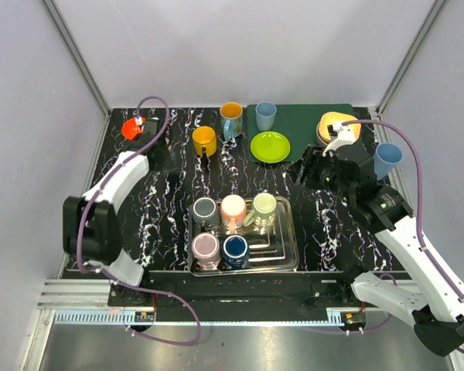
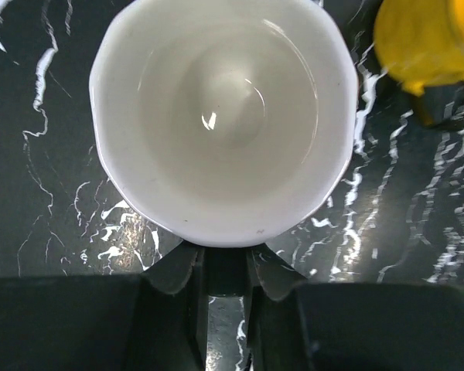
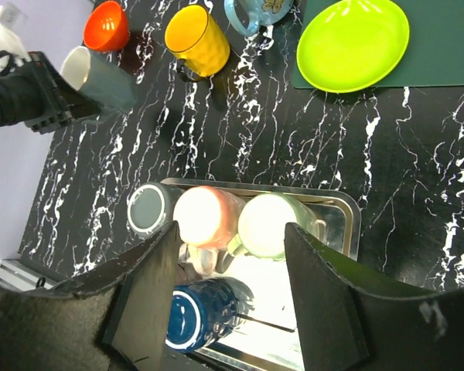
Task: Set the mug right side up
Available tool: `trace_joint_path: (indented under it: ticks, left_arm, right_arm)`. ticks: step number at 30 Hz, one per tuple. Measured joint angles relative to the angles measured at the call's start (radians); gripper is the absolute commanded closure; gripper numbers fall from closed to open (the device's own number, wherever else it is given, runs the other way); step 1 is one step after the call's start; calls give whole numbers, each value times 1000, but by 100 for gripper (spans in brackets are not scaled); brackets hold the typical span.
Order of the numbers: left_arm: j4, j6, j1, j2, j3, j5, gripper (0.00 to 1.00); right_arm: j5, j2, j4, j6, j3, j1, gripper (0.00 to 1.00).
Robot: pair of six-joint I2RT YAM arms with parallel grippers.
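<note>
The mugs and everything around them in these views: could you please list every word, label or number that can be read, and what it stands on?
No text can be read anywhere in these views.
On the light blue mug: a printed motif, too blurred to tell whether it has letters.
On the scale strip at the near edge: tick marks, too small to read any numbers.
On the grey mug: no marking shows.

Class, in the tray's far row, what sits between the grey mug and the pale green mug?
A pink mug sits between the grey mug and the pale green mug; both the top and right wrist views show it.
</note>
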Motion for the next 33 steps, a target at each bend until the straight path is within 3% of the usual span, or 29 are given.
trace_joint_path:
  ticks: [7,22,24,27,28,31,33]
  left_arm:
    - [-26,43,-8,199,109,-3,100]
    - [66,63,-13,459,330,24,100]
    - [69,64,-15,475,348,23,95]
    - [78,65,-16,483,356,24,76]
    - [79,65,-16,483,356,24,63]
    - [87,66,-16,483,356,27,47]
    - [93,68,-16,475,353,27,42]
  right_arm:
    - [-1,0,-10,-6,-47,0,38]
    - [-1,54,-9,-9,-93,0,37]
    - [-2,63,-8,-10,-93,0,37]
    - [-2,74,-5,-11,-93,0,37]
    - [-2,78,-4,-11,-93,0,37]
    - [-2,84,-2,-13,-94,0,37]
    - [-2,85,-2,-13,-95,0,37]
